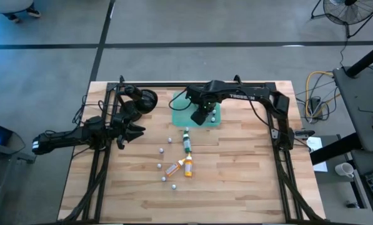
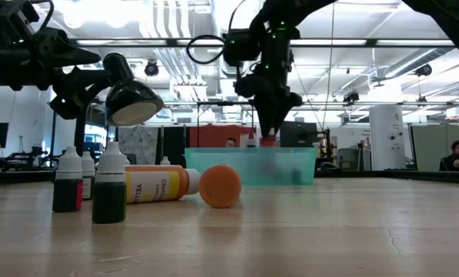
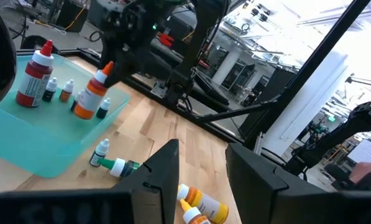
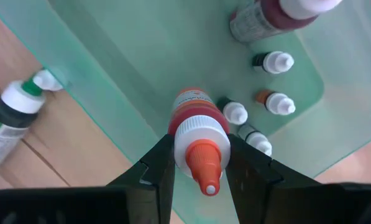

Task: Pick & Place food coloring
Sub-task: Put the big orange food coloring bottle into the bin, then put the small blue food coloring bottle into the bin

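right gripper (image 4: 201,163) clamps an orange bottle (image 4: 196,134) over the green tray (image 4: 141,56) — small droppers (image 4: 273,61) crowd beneath; left gripper (image 3: 201,163) gapes empty.

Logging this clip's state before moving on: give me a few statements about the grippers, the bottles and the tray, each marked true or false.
1. The right gripper is shut on an orange bottle over the green tray. True.
2. The left gripper holds a bottle. False: it is open and empty, at the table's left.
3. A red bottle stands in the tray. True.
4. The green bottle is in the tray. False: it lies on the table beside it.
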